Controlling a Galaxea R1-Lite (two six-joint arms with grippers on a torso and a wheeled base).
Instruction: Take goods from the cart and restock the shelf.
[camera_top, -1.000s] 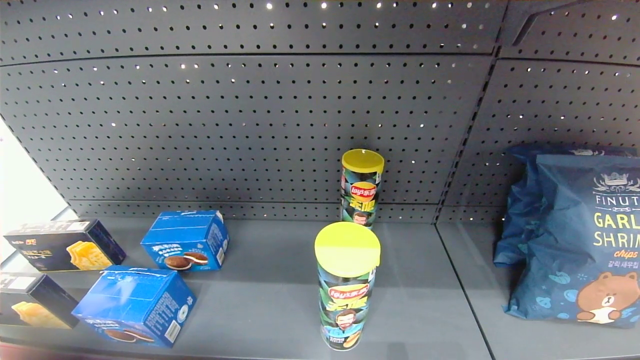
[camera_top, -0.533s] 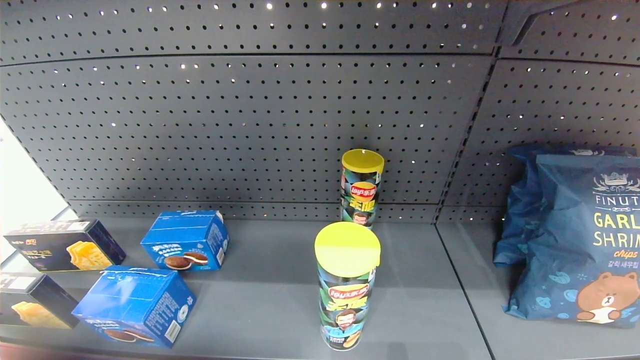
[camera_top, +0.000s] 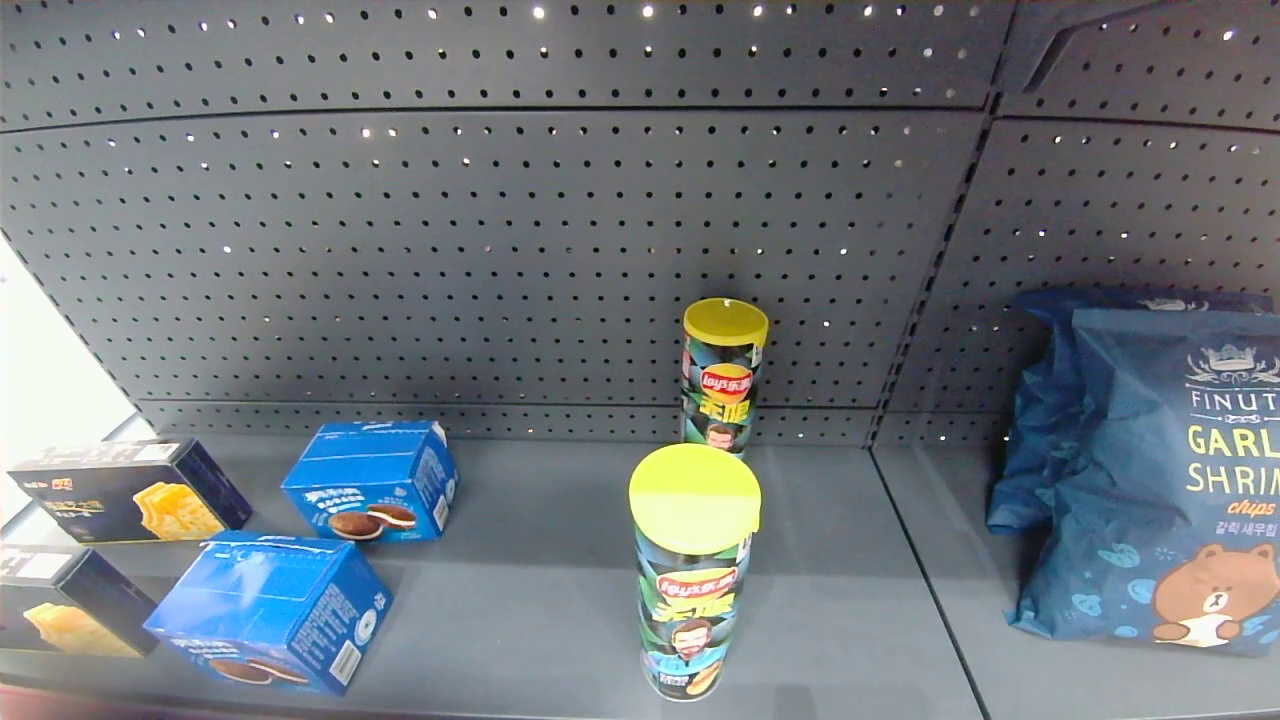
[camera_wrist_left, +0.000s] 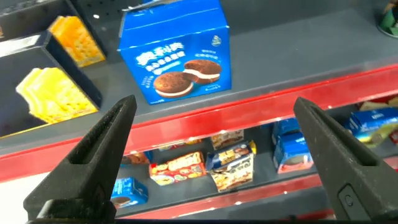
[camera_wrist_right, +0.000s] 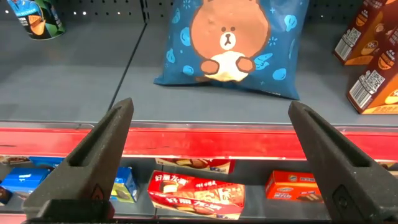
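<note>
Nearest of all, the left gripper (camera_wrist_left: 214, 106) hangs before the red front lip (camera_wrist_left: 261, 109) of the shelf (camera_top: 520, 600), off to the left of the front chip can (camera_top: 695, 570). Its fingers are spread wide with nothing between them. The right gripper (camera_wrist_right: 211, 106) hangs before the same lip to the right of that can, fingers likewise apart and bare. Both look ready to fetch stock rather than set any down.

Left of the front chip can, near the lip, lies the front blue cookie box (camera_top: 270, 610), and farther left the front dark cracker box (camera_top: 60, 600). Behind each sits its twin, the rear blue box (camera_top: 372, 480) and the rear dark box (camera_top: 125, 490).

The rear chip can (camera_top: 724, 375) stands upright straight behind the front chip can, close to the pegboard back (camera_top: 500, 250). Each kind is filed front to back, printed faces outward, probably so a shopper takes the front one first.

Right of the front chip can, the shrimp chip bags (camera_top: 1150, 470) are propped one behind the other — soft packs likely need that support. The bare stretches either side of the can seem the places for new goods.
</note>
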